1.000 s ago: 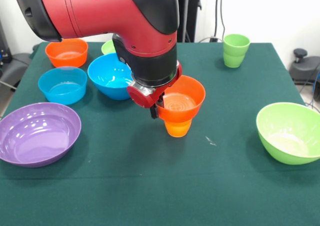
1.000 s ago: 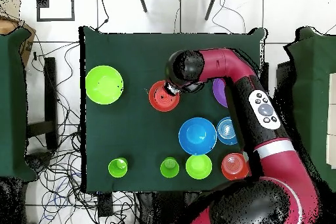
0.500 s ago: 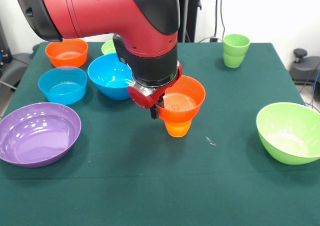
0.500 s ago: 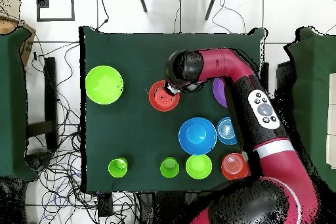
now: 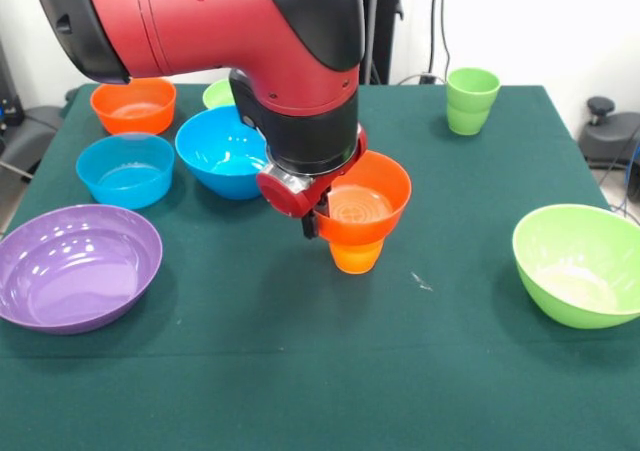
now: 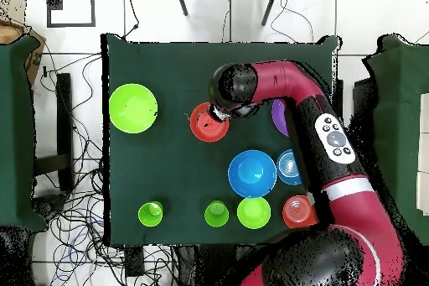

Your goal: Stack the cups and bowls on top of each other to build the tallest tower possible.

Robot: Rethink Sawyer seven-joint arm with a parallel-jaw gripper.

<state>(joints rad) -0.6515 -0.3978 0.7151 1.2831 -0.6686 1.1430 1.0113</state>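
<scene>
An orange bowl (image 5: 365, 199) sits upright on an orange cup (image 5: 356, 256) mid-table, forming a two-piece tower; from above it shows as a red-orange disc (image 6: 208, 123). My gripper (image 5: 318, 216) is at the bowl's left rim in the front view, mostly hidden under the red wrist; in the overhead view the gripper (image 6: 216, 115) is at the disc's upper right edge. A green cup (image 5: 471, 99) stands at the back right. A second green cup (image 6: 216, 214) shows only from above.
A purple bowl (image 5: 75, 265), a light blue bowl (image 5: 125, 168), a blue bowl (image 5: 222, 151), another orange bowl (image 5: 133, 104) and a small lime bowl (image 5: 216, 94) are on the left. A large lime green bowl (image 5: 580, 263) sits at the right edge.
The arm has barely moved. The orange bowl and cup have not moved.
</scene>
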